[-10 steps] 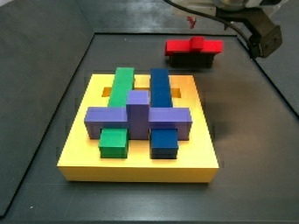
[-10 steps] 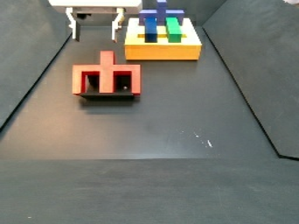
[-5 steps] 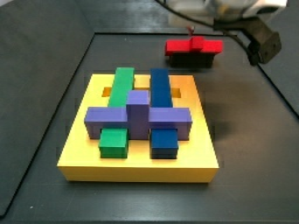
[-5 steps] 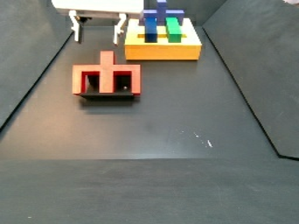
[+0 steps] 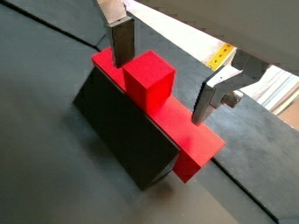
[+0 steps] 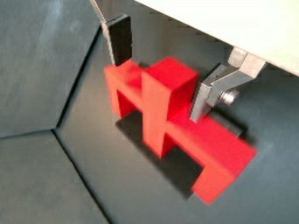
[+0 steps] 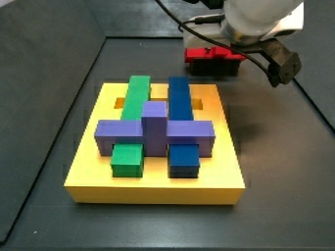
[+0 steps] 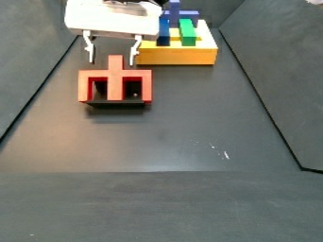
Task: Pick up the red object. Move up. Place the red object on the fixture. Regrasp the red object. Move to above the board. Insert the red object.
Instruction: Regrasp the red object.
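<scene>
The red object (image 8: 116,85) rests on the dark fixture (image 7: 216,70), with its central stem pointing up; it also shows in a side view (image 7: 210,53). My gripper (image 8: 110,51) is open just above it. In both wrist views the gripper (image 5: 163,87) (image 6: 162,87) has a silver finger on each side of the stem of the red object (image 5: 149,77) (image 6: 176,109), with a gap on each side. The black fixture (image 5: 122,140) lies under the crossbar. The yellow board (image 7: 105,181) bears green, blue and purple blocks, apart from the fixture.
The board (image 8: 177,57) stands beyond the fixture in a side view. Raised dark walls (image 8: 38,85) bound the floor on both sides. Dark floor (image 8: 177,142) stretches in front of the fixture.
My gripper has come down and in over the red object, from above the far edge to the level of the stem. The red object and fixture have not moved.
</scene>
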Robot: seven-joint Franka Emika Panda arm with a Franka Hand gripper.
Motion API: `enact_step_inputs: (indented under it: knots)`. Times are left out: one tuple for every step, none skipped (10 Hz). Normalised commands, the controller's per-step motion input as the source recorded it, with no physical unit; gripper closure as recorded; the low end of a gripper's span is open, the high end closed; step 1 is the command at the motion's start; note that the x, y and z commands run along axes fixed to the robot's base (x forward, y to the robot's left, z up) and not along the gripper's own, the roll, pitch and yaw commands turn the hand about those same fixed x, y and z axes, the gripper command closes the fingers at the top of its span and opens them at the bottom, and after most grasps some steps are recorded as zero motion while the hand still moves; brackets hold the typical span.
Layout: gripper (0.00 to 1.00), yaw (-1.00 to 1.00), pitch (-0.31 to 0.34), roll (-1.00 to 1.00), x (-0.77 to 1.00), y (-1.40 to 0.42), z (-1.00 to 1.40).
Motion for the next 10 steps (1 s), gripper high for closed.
enact_step_inputs:
  knots:
    - [0.0,-0.12,0.391,0.13,0.01,0.23,-0.17]
    - [0.0,-0.07,0.191,0.06,0.02,0.07,-0.05]
    - [0.0,-0.02,0.129,0.05,0.0,0.0,0.0]
    - [0.0,0.0,0.063,0.0,0.0,0.0,0.0]
    - [0.0,0.0,0.066,0.06,0.0,0.0,0.0]
    - [0.0,0.0,0.077,0.1,0.0,-0.01,-0.02]
    - [0.0,0.0,0.051,0.11,0.0,-0.01,-0.04]
    - [0.0,0.0,0.04,0.11,0.0,-0.01,-0.01]
    - [0.0,0.0,0.009,0.14,0.0,-0.07,-0.03]
    - [0.0,0.0,0.0,0.1,0.0,-0.04,-0.01]
